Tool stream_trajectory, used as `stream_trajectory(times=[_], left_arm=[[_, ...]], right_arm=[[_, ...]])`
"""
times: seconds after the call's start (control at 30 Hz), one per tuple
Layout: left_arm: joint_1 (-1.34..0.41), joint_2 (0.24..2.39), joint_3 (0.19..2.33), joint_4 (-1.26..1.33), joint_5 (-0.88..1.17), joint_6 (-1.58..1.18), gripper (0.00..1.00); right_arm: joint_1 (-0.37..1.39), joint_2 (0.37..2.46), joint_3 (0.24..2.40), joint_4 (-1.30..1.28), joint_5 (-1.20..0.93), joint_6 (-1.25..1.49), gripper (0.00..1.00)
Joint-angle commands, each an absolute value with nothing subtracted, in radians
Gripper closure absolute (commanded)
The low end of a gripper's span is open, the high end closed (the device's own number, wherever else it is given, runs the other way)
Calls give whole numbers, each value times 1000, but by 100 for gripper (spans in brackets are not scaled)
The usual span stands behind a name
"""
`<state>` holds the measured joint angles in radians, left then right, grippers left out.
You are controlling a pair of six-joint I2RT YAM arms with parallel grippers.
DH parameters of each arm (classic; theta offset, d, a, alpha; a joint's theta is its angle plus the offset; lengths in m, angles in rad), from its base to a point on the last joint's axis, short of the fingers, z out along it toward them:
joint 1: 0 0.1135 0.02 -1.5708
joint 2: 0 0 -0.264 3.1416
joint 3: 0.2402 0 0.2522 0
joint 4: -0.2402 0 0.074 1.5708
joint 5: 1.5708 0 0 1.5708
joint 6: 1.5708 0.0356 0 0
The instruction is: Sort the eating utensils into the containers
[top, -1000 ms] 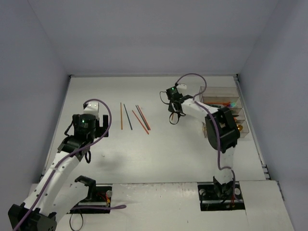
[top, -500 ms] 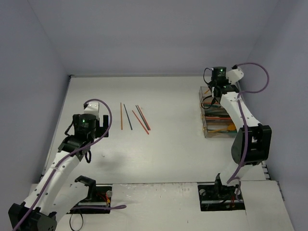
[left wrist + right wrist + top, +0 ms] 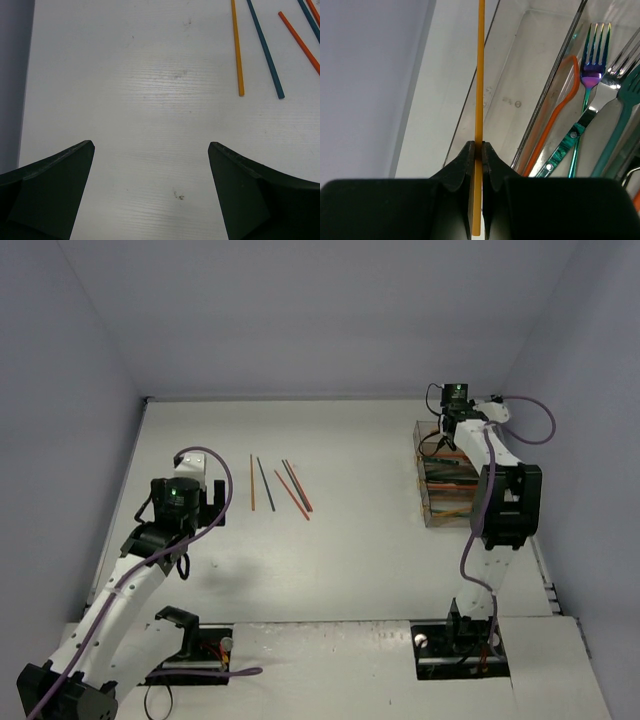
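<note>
In the right wrist view, the right gripper [image 3: 476, 146] is pinching an orange chopstick [image 3: 480, 75], its jaws nearly together on the stick. The stick's top is running off the frame's upper edge. Right of it, the containers [image 3: 520, 90] are showing one clear bin, and forks [image 3: 594, 60] are lying in the next, with handles cut off at lower right. In the left wrist view, the left gripper [image 3: 151, 146] is standing wide open over the table [image 3: 150, 75], holding nothing. Loose chopsticks [image 3: 237, 50] are lying at upper right, their tops cropped.
</note>
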<state>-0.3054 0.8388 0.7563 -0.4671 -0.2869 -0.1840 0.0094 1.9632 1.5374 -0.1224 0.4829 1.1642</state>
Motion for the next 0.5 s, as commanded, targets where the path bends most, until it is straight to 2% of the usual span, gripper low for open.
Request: stream_trajectory(times=[0.0,0.37,0.47], left_arm=[[-299,851,775,-427,-313,-169,3],[-299,868,778,-433,-318,-167,2],[-299,865,775,-433,-318,-167,3]], right_arm=[[4,2001,1620,-101,552,1265,100],[-20,2123,1695,-101,521,1335,100],[-21,2138,1695,-100,513,1353,90]])
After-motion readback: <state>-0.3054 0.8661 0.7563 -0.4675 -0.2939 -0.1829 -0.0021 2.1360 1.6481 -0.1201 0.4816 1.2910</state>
